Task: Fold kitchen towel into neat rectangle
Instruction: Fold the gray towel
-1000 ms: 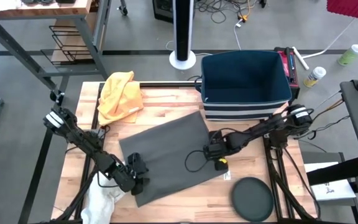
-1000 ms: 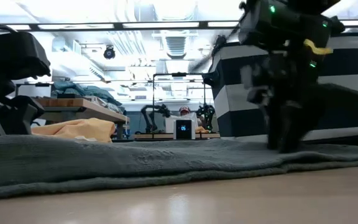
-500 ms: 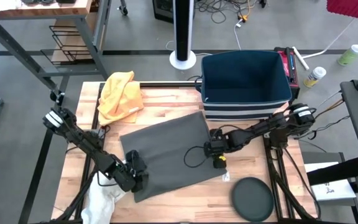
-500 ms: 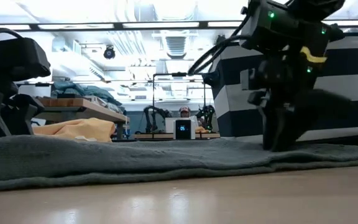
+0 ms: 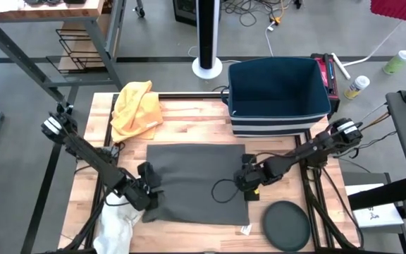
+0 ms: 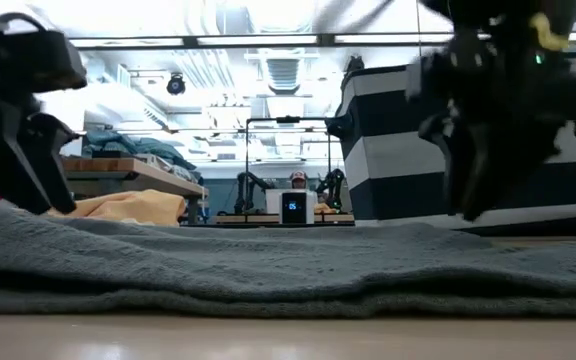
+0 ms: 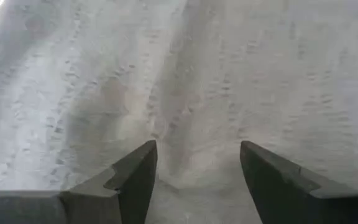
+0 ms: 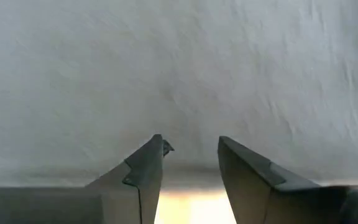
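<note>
I see the grey kitchen towel [image 5: 196, 182] lying flat on the worktop [image 5: 189, 120], spread between my two pincers. Left pincer [image 5: 149, 189] sits at the towel's left edge, low on the cloth. In its wrist view the fingers [image 7: 132, 180] stand apart with a ridge of fabric rising in the gap; I can't tell whether it actually has hold of that fold. Right pincer [image 5: 247, 185] is at the opposite edge. Its fingers [image 8: 145, 168] are parted a moderate way, towel surface straight ahead of the tips, bare wood showing between them (no clear grip on the cloth that I can make out).

Beyond the left pincer, toward the far corner of the worktop, a yellow cloth [image 5: 136, 107] lies bunched. Beyond the right pincer stands a dark blue striped bin [image 5: 277, 95]. Near the right pincer on the front side lies a round dark disc [image 5: 285, 224]. A white cloth [image 5: 113, 224] hangs off the front edge near the left arm.
</note>
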Motion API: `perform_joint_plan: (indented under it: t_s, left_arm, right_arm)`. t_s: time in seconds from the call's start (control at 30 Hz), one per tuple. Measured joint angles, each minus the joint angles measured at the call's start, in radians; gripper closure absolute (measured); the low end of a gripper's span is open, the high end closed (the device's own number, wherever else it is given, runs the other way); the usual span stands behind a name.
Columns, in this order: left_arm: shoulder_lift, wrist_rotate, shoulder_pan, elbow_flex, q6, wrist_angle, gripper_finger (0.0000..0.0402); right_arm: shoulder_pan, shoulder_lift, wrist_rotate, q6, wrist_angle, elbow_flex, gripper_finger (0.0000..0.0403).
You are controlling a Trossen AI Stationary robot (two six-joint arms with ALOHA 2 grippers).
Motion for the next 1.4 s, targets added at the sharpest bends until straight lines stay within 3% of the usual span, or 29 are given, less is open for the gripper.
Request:
perform_joint_plan:
  t_s: [0.17, 0.4, 0.83, 1.0, 1.17, 1.4]
  left_arm:
    - [0.028, -0.027, 0.006, 0.002, 0.009, 0.098, 0.0184]
    - [0.201, 0.006, 0.068, 0.031, 0.142, 0.365, 0.018]
    - [0.416, 0.104, 0.177, 0.357, 0.334, 0.028, 0.0175]
    - [0.449, 0.109, 0.182, 0.427, 0.342, -0.033, 0.0175]
    - [0.446, 0.109, 0.182, 0.434, 0.342, -0.01, 0.0178]
    - [0.466, 0.091, 0.216, 0.427, 0.414, 0.251, 0.0188]
  right_arm:
    - [-0.003, 0.008, 0.006, -0.003, -0.034, -0.029, 0.025]
    - [-0.017, 0.062, 0.004, -0.069, 0.119, -0.03, 0.0249]
    - [-0.039, 0.08, -0.012, -0.13, 0.213, 0.063, 0.0256]
    - [-0.04, 0.082, -0.013, -0.063, 0.095, 0.059, 0.0256]
    - [-0.039, 0.082, 0.016, 0.01, -0.131, 0.051, 0.0256]
    - [-0.086, 0.094, 0.074, -0.051, -0.055, 0.03, 0.0257]
